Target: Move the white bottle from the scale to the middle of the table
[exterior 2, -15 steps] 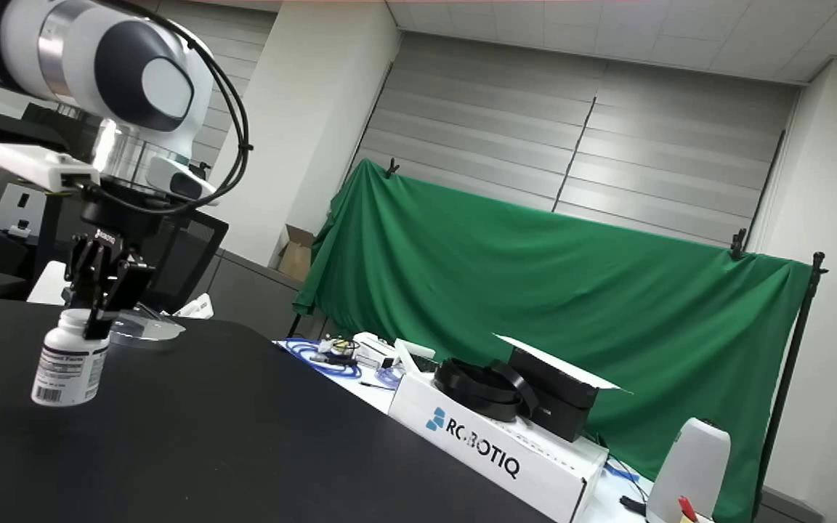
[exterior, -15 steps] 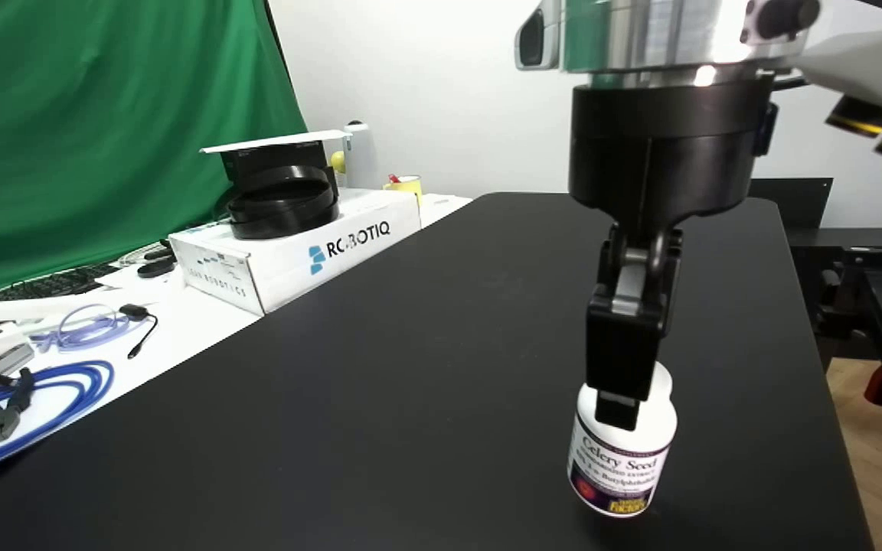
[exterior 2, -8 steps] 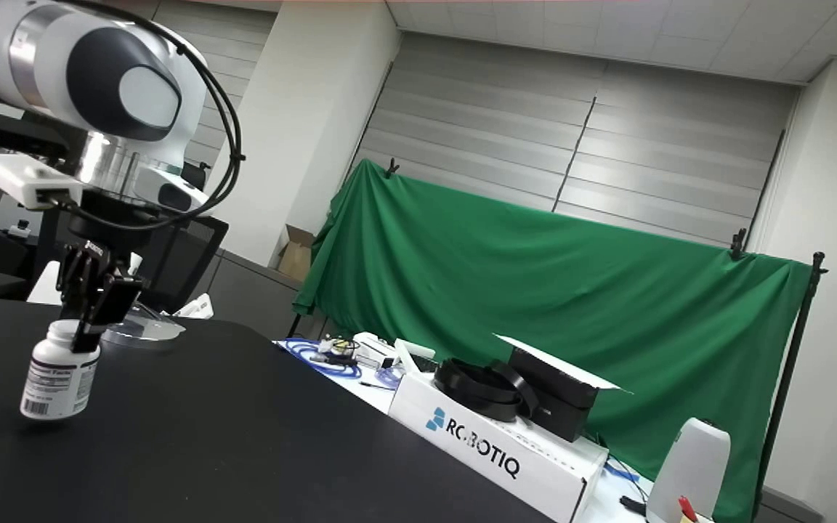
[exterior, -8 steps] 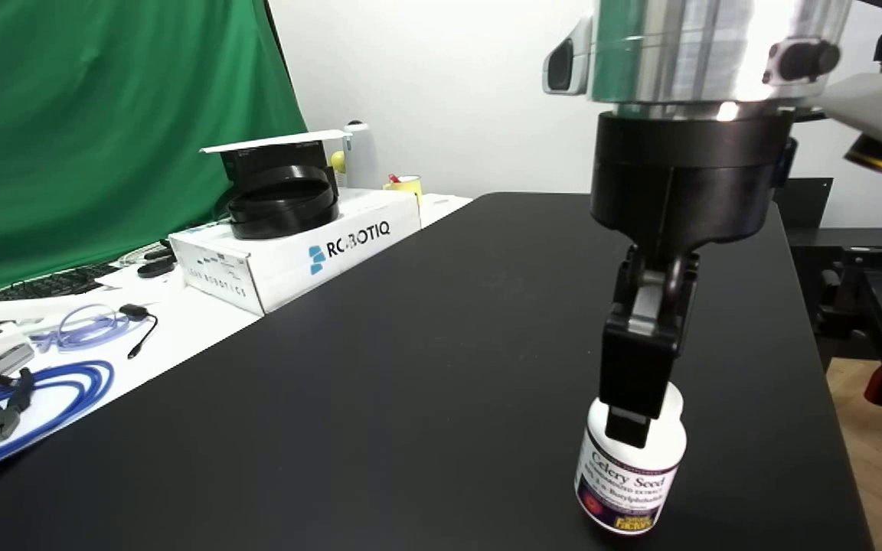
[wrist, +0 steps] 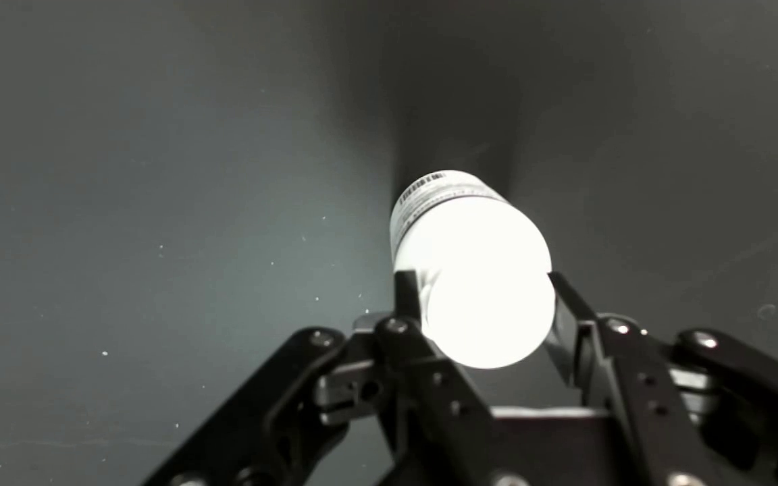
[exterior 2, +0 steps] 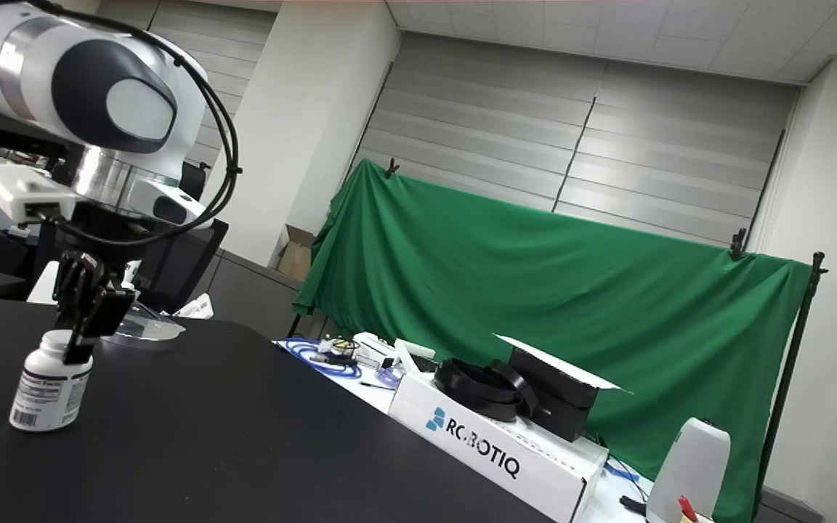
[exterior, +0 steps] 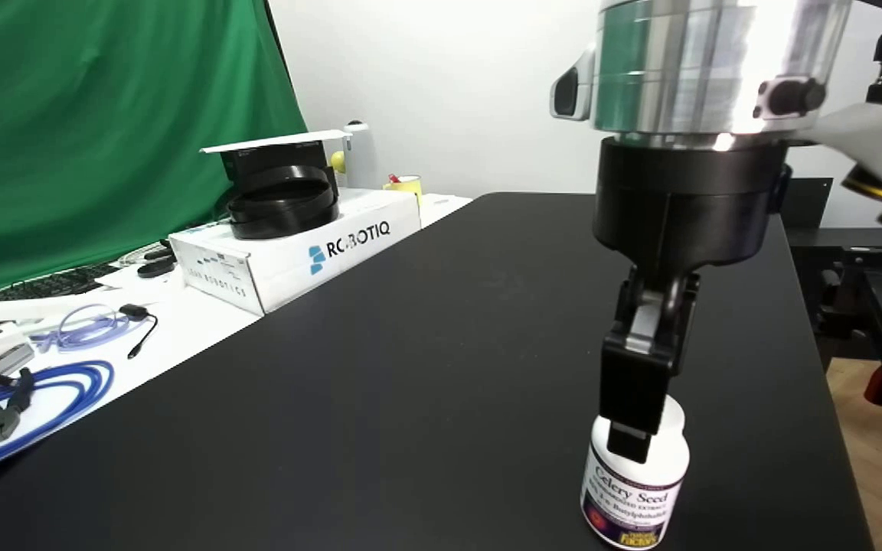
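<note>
The white bottle, with a white cap and a printed label with a dark band, shows in both exterior views [exterior: 632, 501] [exterior 2: 46, 392] and in the wrist view [wrist: 473, 236]. My gripper [wrist: 482, 287] is shut on it around the cap and neck; a finger lies on each side. The gripper also shows above the bottle in both exterior views [exterior: 629, 445] [exterior 2: 73, 349]. The bottle is close to upright, its base at or just above the black table [exterior: 410, 398], also in an exterior view [exterior 2: 280, 436]. I cannot tell whether it touches. No scale is in view.
A white lettered box [exterior: 311, 256] with black rings [exterior: 284, 203] on it stands along the table's side. Blue cables [exterior: 73, 390] lie on the white surface beside it. A clear plastic dish [exterior 2: 144, 325] sits near the table's edge. The table's edge runs near the bottle [exterior: 831, 428].
The gripper and bottle have moved together, downward in both exterior views, a little right in one and left in the other. The bottle has come down toward the table. The grip looks unchanged.
</note>
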